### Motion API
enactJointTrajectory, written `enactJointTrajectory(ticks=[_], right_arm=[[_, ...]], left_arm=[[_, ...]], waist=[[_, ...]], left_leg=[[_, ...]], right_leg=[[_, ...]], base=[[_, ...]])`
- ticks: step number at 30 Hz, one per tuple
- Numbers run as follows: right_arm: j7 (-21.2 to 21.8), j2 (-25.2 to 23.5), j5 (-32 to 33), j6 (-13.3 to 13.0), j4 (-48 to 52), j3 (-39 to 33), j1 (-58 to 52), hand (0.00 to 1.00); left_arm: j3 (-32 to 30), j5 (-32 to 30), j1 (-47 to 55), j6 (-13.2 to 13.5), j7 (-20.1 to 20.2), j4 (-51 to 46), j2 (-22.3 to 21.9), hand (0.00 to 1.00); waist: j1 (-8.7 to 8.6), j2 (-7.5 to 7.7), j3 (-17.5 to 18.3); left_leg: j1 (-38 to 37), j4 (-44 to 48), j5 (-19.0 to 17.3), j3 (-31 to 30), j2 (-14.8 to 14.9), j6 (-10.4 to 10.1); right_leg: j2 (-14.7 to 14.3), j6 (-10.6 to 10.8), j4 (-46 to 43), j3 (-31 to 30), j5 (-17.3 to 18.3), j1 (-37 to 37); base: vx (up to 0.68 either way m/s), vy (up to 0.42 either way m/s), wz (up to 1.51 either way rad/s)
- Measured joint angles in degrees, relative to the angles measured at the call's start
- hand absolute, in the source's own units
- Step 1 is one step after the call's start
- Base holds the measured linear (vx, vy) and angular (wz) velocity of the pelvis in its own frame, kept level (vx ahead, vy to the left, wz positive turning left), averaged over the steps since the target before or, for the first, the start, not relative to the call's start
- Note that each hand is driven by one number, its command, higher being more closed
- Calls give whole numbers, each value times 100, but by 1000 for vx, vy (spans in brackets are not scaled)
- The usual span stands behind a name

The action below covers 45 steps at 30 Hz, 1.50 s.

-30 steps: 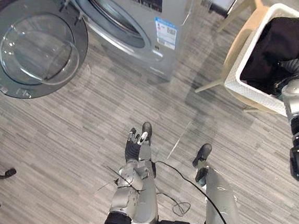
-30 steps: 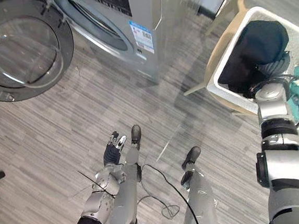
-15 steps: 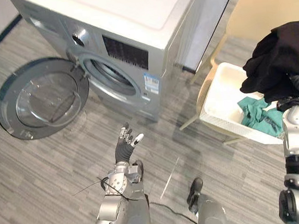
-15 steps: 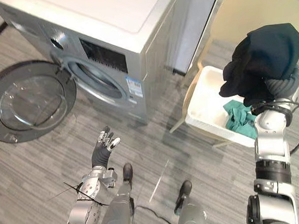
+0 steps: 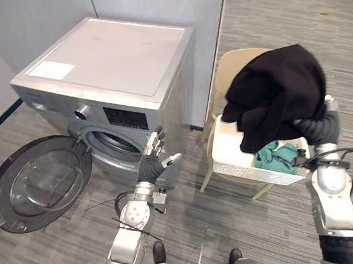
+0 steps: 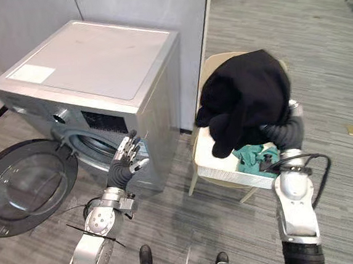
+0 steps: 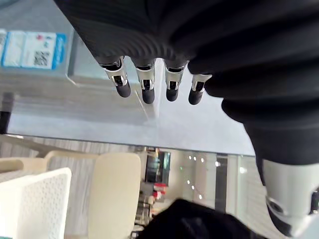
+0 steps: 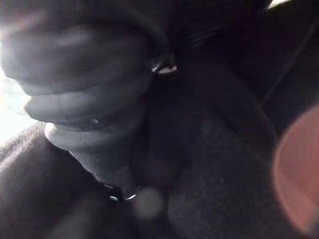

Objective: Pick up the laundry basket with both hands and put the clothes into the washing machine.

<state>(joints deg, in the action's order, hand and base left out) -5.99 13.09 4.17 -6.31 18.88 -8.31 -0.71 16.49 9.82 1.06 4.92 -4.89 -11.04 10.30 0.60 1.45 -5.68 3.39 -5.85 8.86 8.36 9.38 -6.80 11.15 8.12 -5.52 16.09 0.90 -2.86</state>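
Grey glass door (image 5: pixel 35 181) of the washing machine (image 5: pixel 115 63) is found swung wide at far left. The drum mouth (image 5: pixel 112 144) is exposed; its contents cannot be made out. The left hand (image 5: pixel 151 165) is raised before the machine's front, fingers straight and slightly spread, nothing held.

Further right, the white laundry basket (image 5: pixel 241 169) is seated on a pale chair (image 5: pixel 233 71), open side up, long axis lying across the view, gripped by neither hand. A teal cloth (image 5: pixel 274 157) is left in it.

A black garment (image 5: pixel 278 95) is held above the basket, bunched and hanging downward over the right hand (image 5: pixel 320 129). The fingers are nearly closed on the cloth.

Judged early: one item is out, none is loaded yet.
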Motion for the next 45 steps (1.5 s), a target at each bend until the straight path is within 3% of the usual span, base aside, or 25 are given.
enactJointTrajectory(ticks=[3,9,17,23,28,32,38,41,45], right_arm=[[417,-134,456,-1,55,582,-140,100],[835,-331,960,-2,57,1431,-192,100],[712,-525,1046,-1,46,2221,-188,100],[727,-525,1557,-1,-64,2461,-117,100],[699,-462,1585,-16,-193,2493,-36,100],[507,-363,1309,-69,-192,2242,156,100],[155,-352,657,-261,-10,1153,210,100],[-289,-358,431,-282,254,246,312,100],[-622,-382,240,-283,529,-277,309,100]], left_arm=[[167,-115,-222,0,112,51,13,0],[418,-90,-234,1,149,441,71,0],[1031,219,-506,-4,162,961,-25,0],[1353,744,-749,-8,226,1129,-22,0],[1443,587,-919,-6,157,1191,15,0],[1419,9,-1246,2,54,1163,98,0],[1072,-1803,-1362,217,-279,607,342,0],[707,-2178,-1330,317,-397,350,307,0],[253,-2167,-1070,311,-400,239,223,0]], waist=[[1,-2,19],[36,-7,165],[18,-85,273],[7,-115,344],[7,-117,344],[-22,-148,326],[-152,-363,41],[-158,-467,-259],[-287,-487,-411]], left_leg=[[-2,-1,-4,3,19,-5],[28,-1,0,-20,11,0],[89,-1,1,-39,-12,2],[282,0,8,-58,-30,6],[336,6,8,-52,-31,5],[576,32,71,-22,-31,27],[879,31,87,142,-32,41],[1038,37,112,266,-35,62],[1118,40,111,351,-35,61]], right_leg=[[-40,41,135,-7,-42,58],[-46,47,199,3,-76,70],[-36,11,275,22,-140,54],[-20,1,273,32,-160,-133],[-18,0,249,22,-158,-206],[-5,-14,121,-74,-168,-559],[-3,-63,89,-242,-253,-974],[-16,-39,192,-368,-398,-1172],[-25,-39,226,-481,-430,-1323]], base=[[-9,0,-2],[8,2,1],[4,3,1],[11,2,0],[25,1,-1],[-13,10,-8],[-31,10,-11],[-18,8,-20],[49,-7,-17]])
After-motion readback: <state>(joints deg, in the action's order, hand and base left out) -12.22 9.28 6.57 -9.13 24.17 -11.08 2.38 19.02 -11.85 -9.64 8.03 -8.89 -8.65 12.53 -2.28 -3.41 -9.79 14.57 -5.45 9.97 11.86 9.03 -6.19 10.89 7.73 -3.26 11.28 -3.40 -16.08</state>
